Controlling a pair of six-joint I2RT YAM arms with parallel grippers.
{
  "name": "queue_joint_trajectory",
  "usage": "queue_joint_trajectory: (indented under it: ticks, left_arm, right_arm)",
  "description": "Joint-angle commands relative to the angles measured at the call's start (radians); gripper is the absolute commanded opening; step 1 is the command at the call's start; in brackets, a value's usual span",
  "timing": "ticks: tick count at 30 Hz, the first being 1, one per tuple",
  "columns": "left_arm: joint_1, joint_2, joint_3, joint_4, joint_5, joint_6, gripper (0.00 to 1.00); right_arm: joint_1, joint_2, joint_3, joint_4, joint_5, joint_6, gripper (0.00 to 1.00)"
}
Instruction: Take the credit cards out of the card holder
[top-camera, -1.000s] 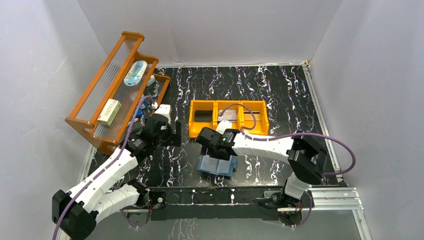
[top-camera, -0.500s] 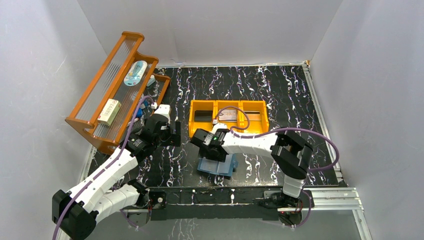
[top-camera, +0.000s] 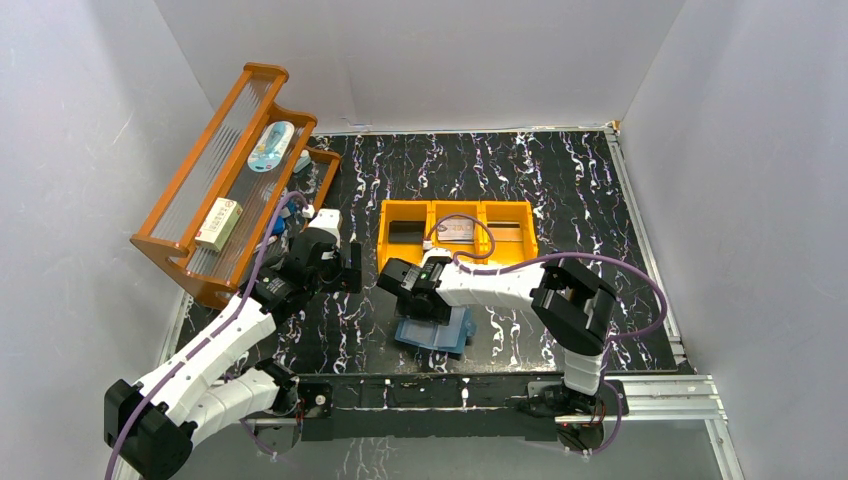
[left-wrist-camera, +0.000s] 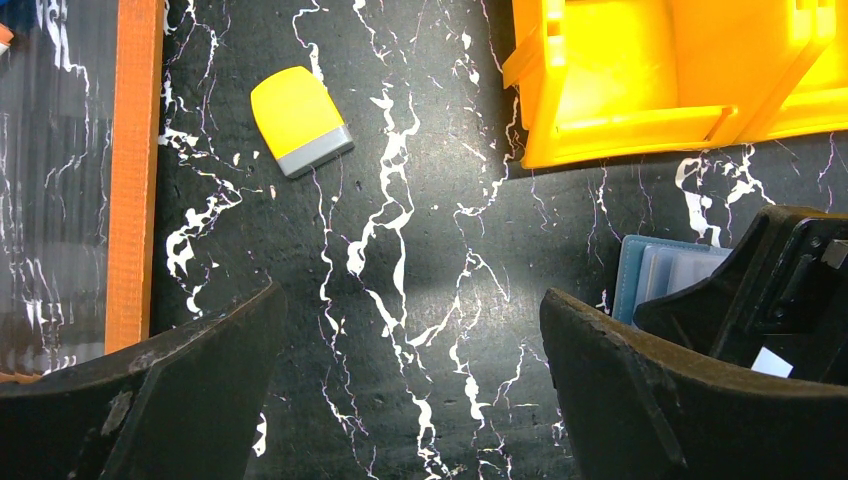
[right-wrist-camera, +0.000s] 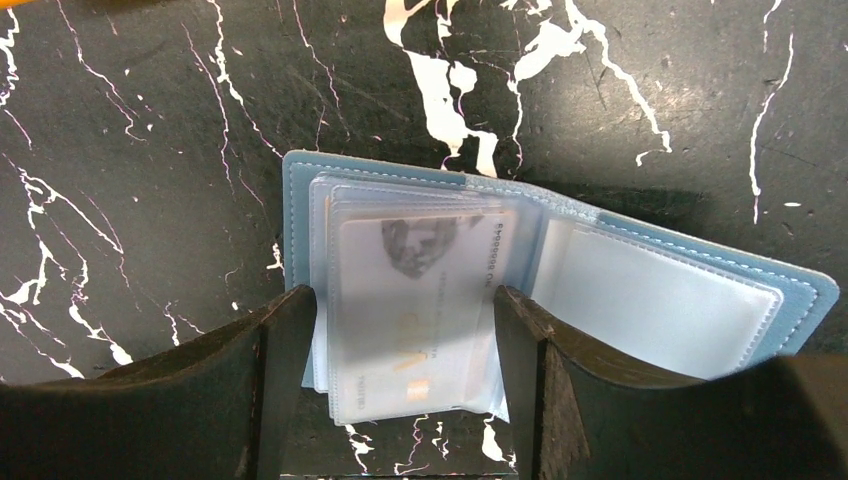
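The card holder (top-camera: 437, 333) lies open on the black table near the front edge, pale blue inside with clear sleeves. In the right wrist view its cover (right-wrist-camera: 660, 300) spreads to the right. A greyish credit card (right-wrist-camera: 420, 290) with an orange chip mark sits in the top sleeve. My right gripper (right-wrist-camera: 400, 335) is open just above it, one finger on each side of the sleeve stack. My left gripper (left-wrist-camera: 410, 330) is open and empty over bare table to the left of the card holder (left-wrist-camera: 650, 275). The other cards are hidden in the sleeves.
An orange three-compartment bin (top-camera: 500, 266) stands just behind the card holder, with a greyish flat item (top-camera: 458, 230) in its middle compartment. A small yellow block (left-wrist-camera: 300, 120) lies left of the bin. An orange rack (top-camera: 215, 200) stands at the far left.
My right gripper has moved a little to the left over the card holder and its arm has folded in. The left arm has not moved.
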Motion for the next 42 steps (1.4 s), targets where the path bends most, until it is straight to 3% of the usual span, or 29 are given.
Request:
queue_joint_trajectory:
  ticks: [1, 13, 21, 25, 30, 36, 40, 42]
  left_arm:
    - [0.004, -0.009, 0.0, -0.014, -0.025, -0.003, 0.98]
    - [0.004, 0.005, 0.002, -0.013, -0.013, -0.001, 0.98]
    - [0.004, 0.004, 0.003, -0.013, -0.013, -0.001, 0.98]
    - [0.004, 0.004, 0.002, -0.014, -0.016, -0.001, 0.98]
    - [0.005, 0.004, 0.001, -0.014, -0.015, -0.003, 0.98]
    - [0.005, 0.006, 0.003, -0.013, -0.012, -0.001, 0.98]
    - [0.003, 0.005, 0.002, -0.014, -0.012, -0.001, 0.98]
    - [0.004, 0.006, 0.002, -0.013, -0.01, -0.001, 0.98]
  right_arm:
    - [0.005, -0.014, -0.002, 0.018, -0.01, -0.013, 0.76]
    - [0.006, -0.087, -0.012, 0.031, 0.002, -0.021, 0.84]
    - [0.006, -0.049, -0.034, 0.011, 0.001, 0.003, 0.78]
    - [0.005, -0.032, -0.074, 0.086, -0.022, -0.019, 0.69]
    - [0.003, -0.013, -0.106, 0.11, -0.041, -0.011, 0.65]
    - [-0.012, -0.066, -0.216, 0.239, -0.093, -0.004, 0.67]
    - [-0.034, -0.09, -0.275, 0.323, -0.145, -0.007, 0.76]
    - [-0.037, -0.09, -0.28, 0.327, -0.148, -0.006, 0.73]
